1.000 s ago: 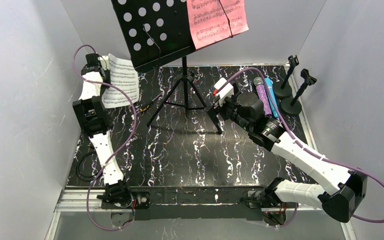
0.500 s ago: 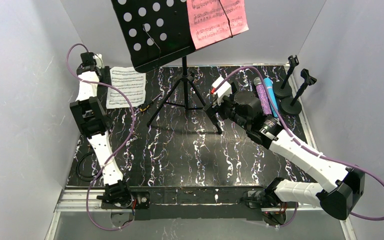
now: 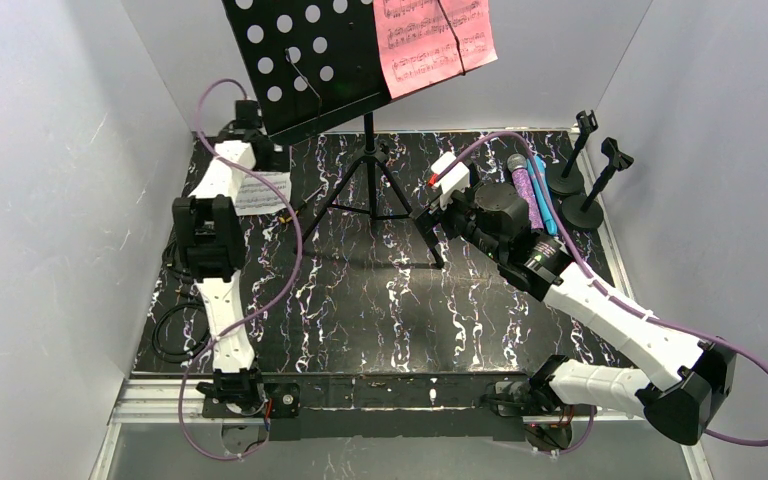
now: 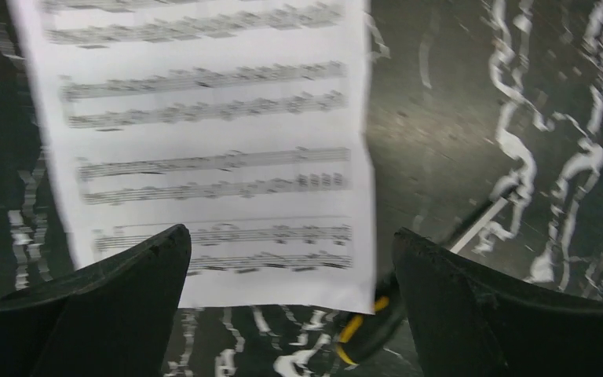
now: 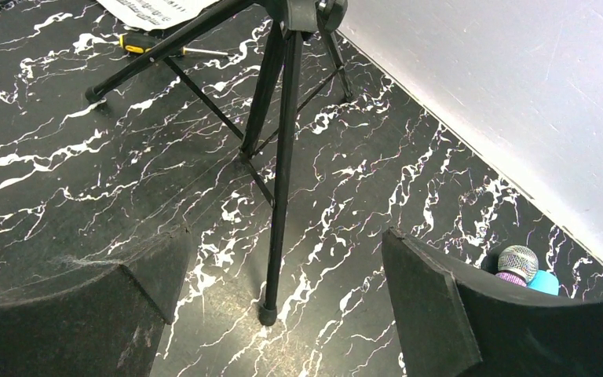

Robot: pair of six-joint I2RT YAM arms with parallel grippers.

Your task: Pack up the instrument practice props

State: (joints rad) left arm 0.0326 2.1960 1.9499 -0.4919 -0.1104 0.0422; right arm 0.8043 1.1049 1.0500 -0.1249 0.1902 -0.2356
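Black marbled worktop: white music sheet at ten o'clock, tripod at twelve, microphones and mic holders at two, coiled cable at eight.

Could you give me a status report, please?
Left hand open, right hand open. Flat below left hand: white music sheet. Ahead of right hand: tripod legs.

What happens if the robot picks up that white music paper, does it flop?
Probably floppy: the white music sheet looks like one thin page lying flat on the table, so it would likely droop from a pinched edge. It seems very light and might slide if pushed. Lying so flat, its edge may be hard to catch.
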